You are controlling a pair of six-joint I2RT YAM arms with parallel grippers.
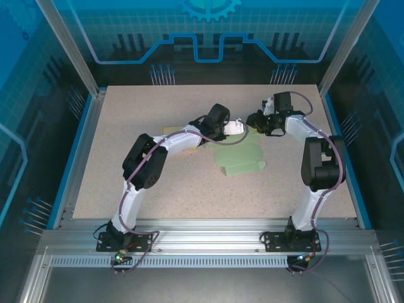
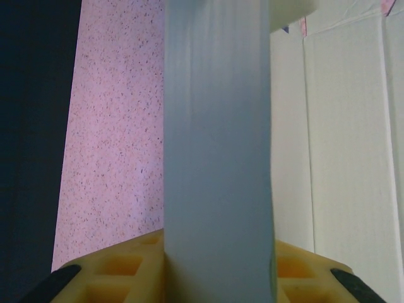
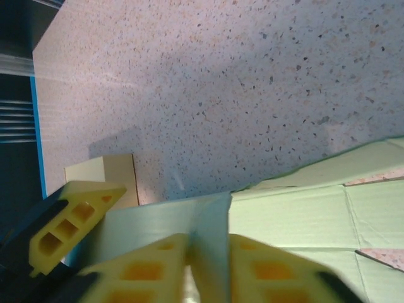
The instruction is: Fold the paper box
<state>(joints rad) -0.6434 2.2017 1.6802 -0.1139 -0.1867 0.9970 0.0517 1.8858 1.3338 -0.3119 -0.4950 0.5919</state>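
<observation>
Flap-folding step: far flap (image 3: 164, 218) of paper box (image 1: 240, 158) is clamped by left gripper (image 2: 218, 255) and right gripper (image 3: 208, 249); next, flap probably to be creased inward.

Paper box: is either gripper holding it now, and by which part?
Both. The left gripper pinches a raised flap of the paper box; the right gripper pinches a raised flap near its corner.

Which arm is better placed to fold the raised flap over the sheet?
Probably right. The right claw pinches the paper box's raised flap at its end, beside the flat panels; the left claw also grips it and can steady it.
</observation>
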